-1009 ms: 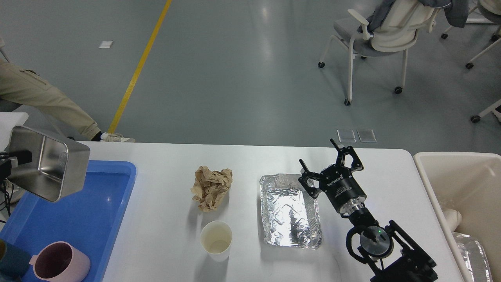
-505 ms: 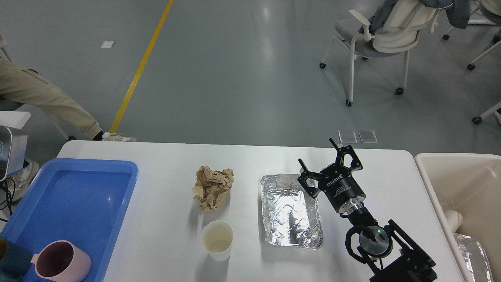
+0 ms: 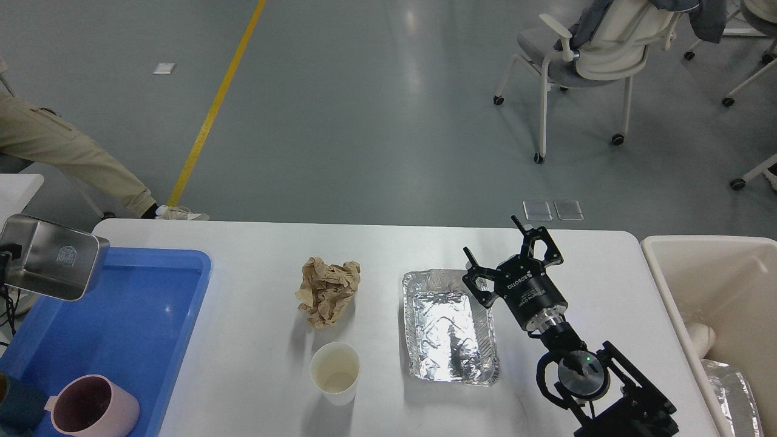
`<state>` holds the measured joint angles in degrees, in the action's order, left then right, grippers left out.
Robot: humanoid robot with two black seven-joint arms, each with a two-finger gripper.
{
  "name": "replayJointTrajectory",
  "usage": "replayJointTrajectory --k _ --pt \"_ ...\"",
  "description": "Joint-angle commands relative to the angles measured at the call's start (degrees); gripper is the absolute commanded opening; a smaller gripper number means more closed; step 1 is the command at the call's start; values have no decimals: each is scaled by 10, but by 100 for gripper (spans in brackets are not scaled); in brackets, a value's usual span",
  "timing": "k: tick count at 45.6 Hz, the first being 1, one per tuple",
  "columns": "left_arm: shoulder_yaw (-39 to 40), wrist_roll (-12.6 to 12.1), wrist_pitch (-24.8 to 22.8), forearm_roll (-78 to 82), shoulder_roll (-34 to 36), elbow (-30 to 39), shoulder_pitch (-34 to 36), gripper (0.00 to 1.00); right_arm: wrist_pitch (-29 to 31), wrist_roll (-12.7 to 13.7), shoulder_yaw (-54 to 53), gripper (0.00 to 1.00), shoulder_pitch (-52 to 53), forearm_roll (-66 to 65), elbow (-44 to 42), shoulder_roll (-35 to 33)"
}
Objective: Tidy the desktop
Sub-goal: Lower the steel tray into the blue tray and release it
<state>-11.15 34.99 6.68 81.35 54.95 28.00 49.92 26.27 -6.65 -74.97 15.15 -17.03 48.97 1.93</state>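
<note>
A: What fills the view?

B: The desktop (image 3: 255, 388), white with rounded corners, running nearly the full width and filling the lower half. A blue tray (image 3: 152, 321) covers its left end, and a beige bin (image 3: 710, 285) stands just past its right edge.

A: And the arms?

B: The right gripper (image 3: 510, 252) hovers toward the far right part of the table, fingers spread wide with nothing between them, just beside the far right corner of a foil tray (image 3: 449, 328). The left gripper (image 3: 5, 261) barely shows at the picture's left border; whether its jaws are open or closed, I cannot tell. A steel container (image 3: 51, 258) hangs tilted over the blue tray's far left corner, right against it.

A: What lies loose?

B: The foil tray sits right of centre. Left of it, near the middle, is a crumpled brown paper (image 3: 328, 290), and nearer the front edge a white paper cup (image 3: 335, 371), upright. A pink mug (image 3: 94, 406) rests in the blue tray's front part.
</note>
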Motion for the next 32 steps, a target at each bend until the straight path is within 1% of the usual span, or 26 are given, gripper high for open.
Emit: replayJointTrajectory --k 1,14,18,23,32 --pt "0 1 17 -4 -45 -55 -30 2 0 0 1 100 -1 0 0 0" --pt "3 1 47 -15 -87 -92 -74 2 -2 0 11 100 0 0 1 1" --pt "3 0 53 -25 -112 -120 -92 2 -2 0 11 100 -1 0 1 1" --pt "2 -1 62 -29 -134 -139 -112 2 -2 0 11 100 -1 0 1 2" --pt "1 -4 63 -29 -177 -180 -128 2 -2 0 12 100 -1 0 1 4"
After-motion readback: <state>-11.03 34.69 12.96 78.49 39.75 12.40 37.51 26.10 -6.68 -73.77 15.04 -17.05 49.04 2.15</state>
